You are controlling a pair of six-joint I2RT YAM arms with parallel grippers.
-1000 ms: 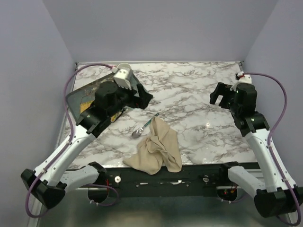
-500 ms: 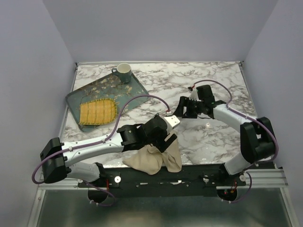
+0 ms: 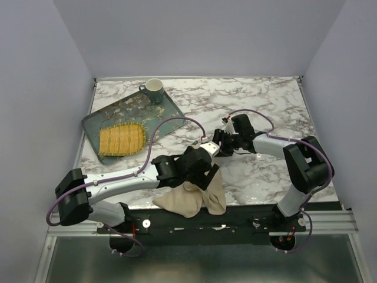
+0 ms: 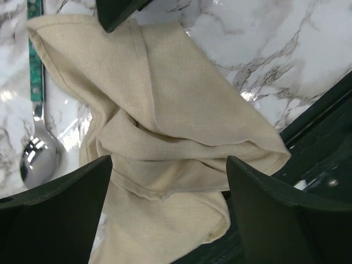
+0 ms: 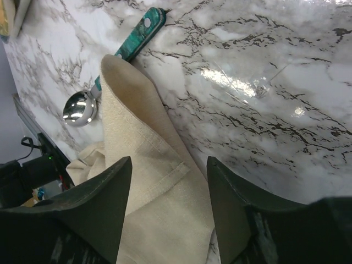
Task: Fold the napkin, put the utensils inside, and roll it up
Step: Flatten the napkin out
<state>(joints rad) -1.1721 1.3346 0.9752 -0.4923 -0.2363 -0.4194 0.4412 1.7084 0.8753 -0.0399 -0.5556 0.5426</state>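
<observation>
The beige napkin (image 3: pixel 197 197) lies crumpled at the table's near edge. In the left wrist view it (image 4: pixel 165 110) fills the middle, and part hangs over the edge. The spoon (image 4: pixel 37 154) lies beside the napkin's left side, silvery bowl near, teal handle pointing away. It also shows in the right wrist view (image 5: pixel 132 41), partly under the napkin's (image 5: pixel 148 181) corner. In the top view my left arm hides it. My left gripper (image 4: pixel 168 212) is open just above the napkin. My right gripper (image 5: pixel 168 203) is open and low over the napkin's far corner.
A dark teal floral tray (image 3: pixel 171 112) sits at the back left with a yellow woven mat (image 3: pixel 121 140) on it. A mug (image 3: pixel 154 89) stands at its far corner. The table's near edge (image 4: pixel 313 126) runs right beside the napkin.
Both arms swung in from the back of the table and now hover over the napkin, jaws open. The napkin and spoon have not moved.
</observation>
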